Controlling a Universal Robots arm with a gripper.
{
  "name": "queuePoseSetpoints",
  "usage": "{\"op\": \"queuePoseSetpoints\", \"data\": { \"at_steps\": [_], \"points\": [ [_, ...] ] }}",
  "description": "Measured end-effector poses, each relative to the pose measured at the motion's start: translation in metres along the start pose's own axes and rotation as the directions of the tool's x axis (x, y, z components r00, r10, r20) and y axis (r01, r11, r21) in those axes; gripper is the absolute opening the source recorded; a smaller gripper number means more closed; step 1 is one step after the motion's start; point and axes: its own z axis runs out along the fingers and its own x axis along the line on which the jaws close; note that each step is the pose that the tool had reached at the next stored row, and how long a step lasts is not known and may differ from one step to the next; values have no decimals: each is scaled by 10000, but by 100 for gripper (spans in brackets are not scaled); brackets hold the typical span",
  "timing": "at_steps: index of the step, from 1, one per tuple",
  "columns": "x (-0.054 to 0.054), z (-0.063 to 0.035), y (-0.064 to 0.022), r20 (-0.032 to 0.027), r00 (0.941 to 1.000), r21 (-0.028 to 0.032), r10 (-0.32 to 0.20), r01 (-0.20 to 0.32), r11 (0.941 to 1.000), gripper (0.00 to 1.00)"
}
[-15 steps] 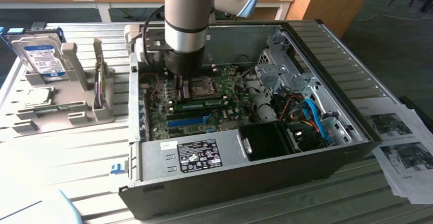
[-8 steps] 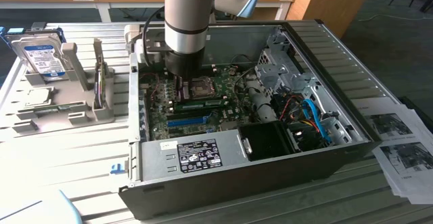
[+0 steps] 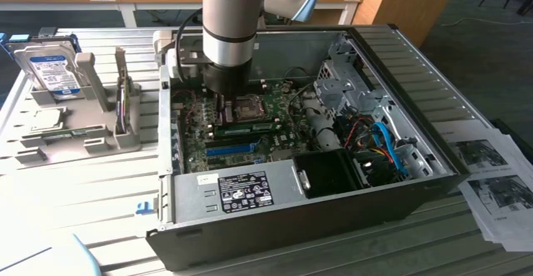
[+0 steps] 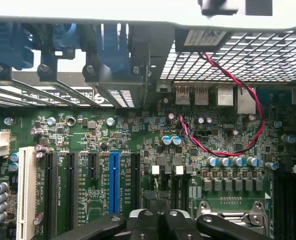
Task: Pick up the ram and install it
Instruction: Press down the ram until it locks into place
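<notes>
From the exterior view, I see my grey-and-blue jointed robot arm point(image 3: 229, 26) reaching down into the open black desktop computer case point(image 3: 275, 226), its gripper point(image 3: 224, 98) low over the green motherboard point(image 3: 249, 135) beside the square silver processor socket point(image 3: 248, 106). A thin green ram stick point(image 3: 246, 127) lies seated across the board, gripped by the jaws. A long blue plastic slot point(image 3: 231, 149) sits further forward. Outside the case, a boxy silver hard drive with a blue-white label point(image 3: 50, 70) stands in a grey plastic holder point(image 3: 92, 132) (well apart from the jaws).

From the wrist view, the black fingertips point(image 4: 147, 220) are closed on the thin edge of the ram stick. Ahead of them stand the blue slot point(image 4: 114, 187), a white slot point(image 4: 25, 190) and a looping red-and-black wire point(image 4: 222, 150).
</notes>
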Motion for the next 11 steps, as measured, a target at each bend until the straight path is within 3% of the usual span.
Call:
{"op": "queuePoseSetpoints", "data": {
  "at_steps": [11],
  "points": [
    [4,13,2,-2,10000,0,0,0,10000,9]
  ]
}}
